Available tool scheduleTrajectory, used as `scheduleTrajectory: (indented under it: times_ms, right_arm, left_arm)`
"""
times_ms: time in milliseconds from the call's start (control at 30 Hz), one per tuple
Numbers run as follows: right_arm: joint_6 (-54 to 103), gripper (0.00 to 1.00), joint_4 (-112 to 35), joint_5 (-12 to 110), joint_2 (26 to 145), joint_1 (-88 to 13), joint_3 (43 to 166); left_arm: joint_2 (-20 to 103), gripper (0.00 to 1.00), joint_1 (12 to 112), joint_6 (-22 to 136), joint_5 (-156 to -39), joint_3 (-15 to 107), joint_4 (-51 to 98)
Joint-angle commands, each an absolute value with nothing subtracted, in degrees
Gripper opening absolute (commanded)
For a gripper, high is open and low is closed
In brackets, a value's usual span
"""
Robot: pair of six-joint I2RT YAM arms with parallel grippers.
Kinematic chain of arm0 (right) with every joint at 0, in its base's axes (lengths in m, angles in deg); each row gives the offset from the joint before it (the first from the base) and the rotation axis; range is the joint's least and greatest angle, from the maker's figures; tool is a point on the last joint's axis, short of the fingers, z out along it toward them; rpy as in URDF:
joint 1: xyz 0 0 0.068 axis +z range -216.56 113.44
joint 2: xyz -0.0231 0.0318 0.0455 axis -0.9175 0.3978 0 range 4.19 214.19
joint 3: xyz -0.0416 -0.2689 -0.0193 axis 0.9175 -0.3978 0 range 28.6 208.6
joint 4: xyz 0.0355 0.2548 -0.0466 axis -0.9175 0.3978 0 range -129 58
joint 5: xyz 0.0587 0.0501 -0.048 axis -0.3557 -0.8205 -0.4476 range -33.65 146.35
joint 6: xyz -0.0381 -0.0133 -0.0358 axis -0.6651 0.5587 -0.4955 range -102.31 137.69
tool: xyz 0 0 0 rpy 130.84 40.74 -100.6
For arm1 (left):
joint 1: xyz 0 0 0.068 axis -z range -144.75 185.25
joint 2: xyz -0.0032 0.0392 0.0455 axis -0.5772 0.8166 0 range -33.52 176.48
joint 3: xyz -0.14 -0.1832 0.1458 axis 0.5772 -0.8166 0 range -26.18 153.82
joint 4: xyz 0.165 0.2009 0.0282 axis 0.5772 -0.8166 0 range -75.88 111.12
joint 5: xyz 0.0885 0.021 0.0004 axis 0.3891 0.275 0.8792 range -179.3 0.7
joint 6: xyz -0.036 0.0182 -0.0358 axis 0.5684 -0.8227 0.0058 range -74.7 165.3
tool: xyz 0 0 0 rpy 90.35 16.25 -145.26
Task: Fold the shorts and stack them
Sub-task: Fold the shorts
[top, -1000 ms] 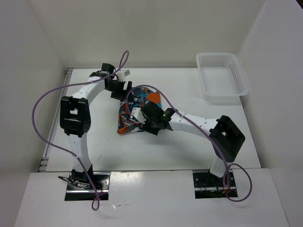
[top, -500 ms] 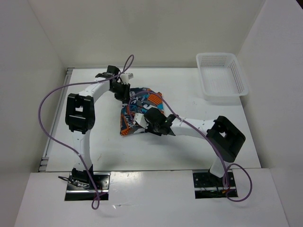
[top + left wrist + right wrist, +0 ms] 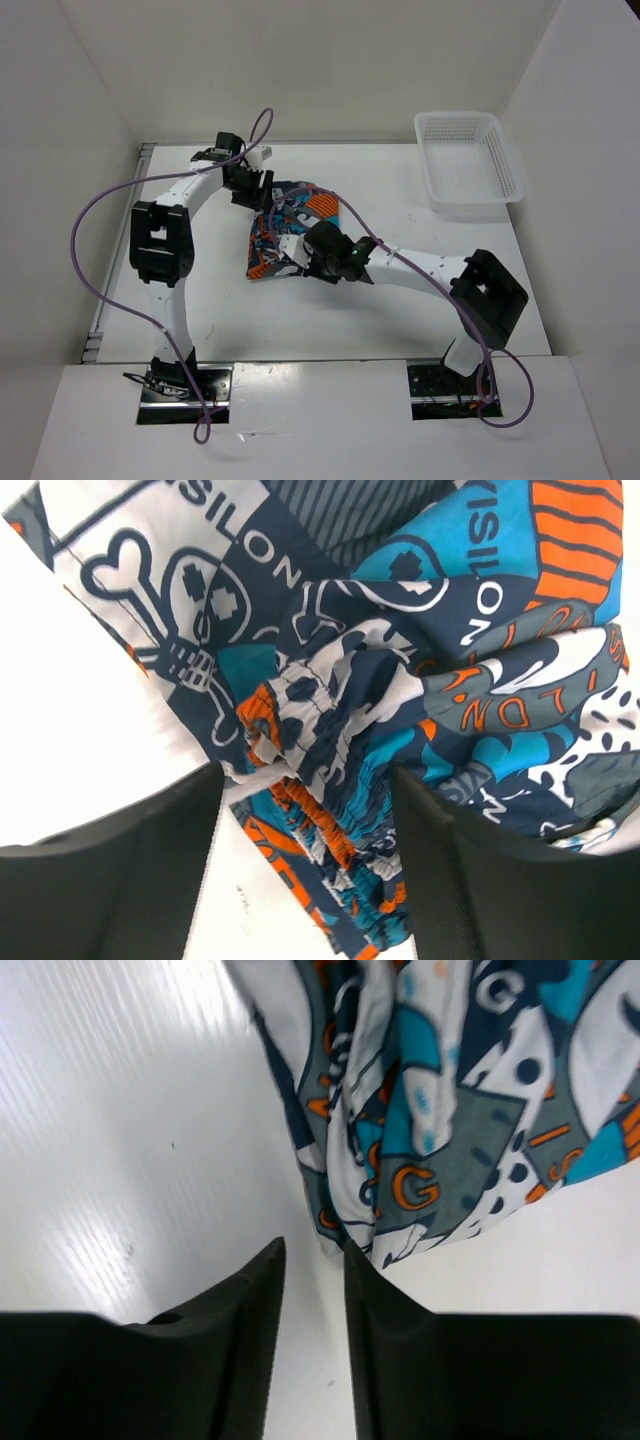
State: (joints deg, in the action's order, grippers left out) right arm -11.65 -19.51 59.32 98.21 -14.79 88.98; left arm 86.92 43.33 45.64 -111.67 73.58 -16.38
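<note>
The shorts (image 3: pixel 295 222) lie crumpled in a heap at the middle of the worktop (image 3: pixel 400 300), well apart from the white basket (image 3: pixel 465 117) in the far right corner. The left pincer (image 3: pixel 308 775) stands wide at their far left edge, with gathered cloth lying between its fingers. The right pincer (image 3: pixel 313 1250) is narrow and holds nothing, its tips just beside their near edge.

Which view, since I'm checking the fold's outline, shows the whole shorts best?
Top external: the shorts show their full outline, though partly hidden. Left wrist shows only bunched cloth close up; right wrist shows only one edge.
</note>
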Motion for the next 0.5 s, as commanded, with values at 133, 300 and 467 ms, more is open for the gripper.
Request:
scheduleTrajectory:
  times_ms: [133,300,467]
  right_arm:
    - [-1.83,0.40,-21.59,52.50,86.29,-17.24,94.62]
    - [7.12,0.40,-27.12,52.48,87.59,-23.57,92.77]
    - [16.01,0.40,-31.61,49.60,98.13,-35.61,100.13]
  left_arm:
    - [72.51,0.84,42.46,45.30,-111.89,69.54,-17.81]
    - [70.98,0.84,45.09,45.30,-112.42,62.25,-22.21]
    - [76.25,0.86,45.62,45.30,-113.03,57.76,-19.42]
